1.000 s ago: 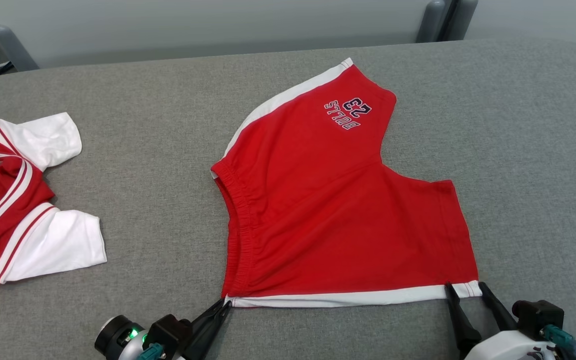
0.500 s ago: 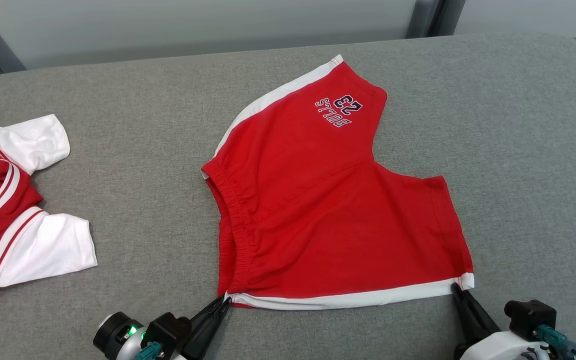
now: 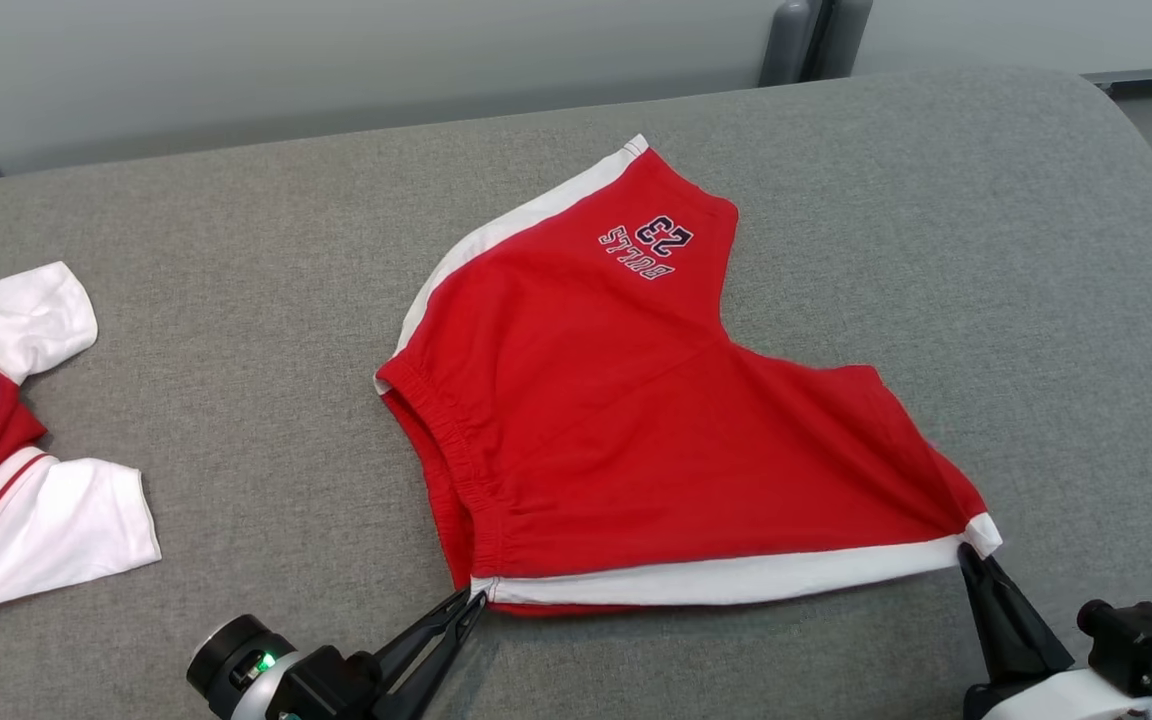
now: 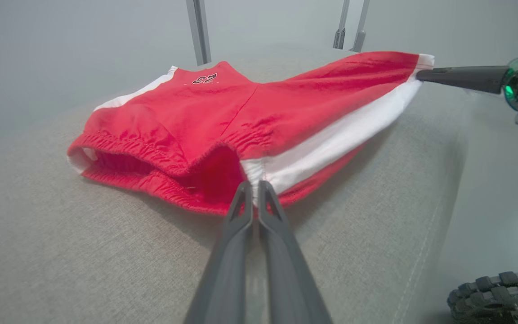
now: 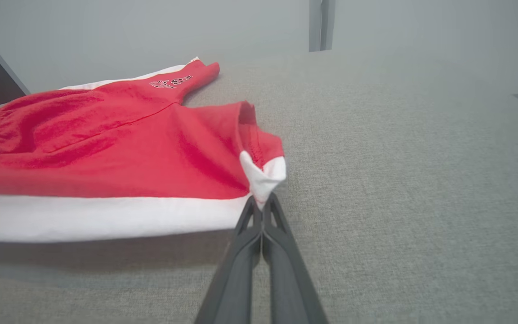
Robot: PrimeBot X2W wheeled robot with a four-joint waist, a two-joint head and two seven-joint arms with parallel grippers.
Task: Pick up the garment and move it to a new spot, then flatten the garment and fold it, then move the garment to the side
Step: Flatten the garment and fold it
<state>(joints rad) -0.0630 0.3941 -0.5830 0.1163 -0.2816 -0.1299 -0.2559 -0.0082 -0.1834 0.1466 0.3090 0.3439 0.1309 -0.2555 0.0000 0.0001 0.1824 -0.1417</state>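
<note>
Head view, near edge first: your left gripper [image 3: 474,598] is clenched on the waistband corner of the red shorts [image 3: 636,430] and your right gripper [image 3: 968,556] on the hem corner. The white side stripe [image 3: 736,578] runs taut between them, and the garment is spread mid-way across the grey padded table [image 3: 236,300]. You appear to be starting the fold, so the next move calls for both arms to carry that near edge together toward the far leg [image 3: 656,215] with the printed number. Left wrist view adds what the head view hides: the near edge lifted off the table and the waistband mouth [image 4: 128,155] gaping.
</note>
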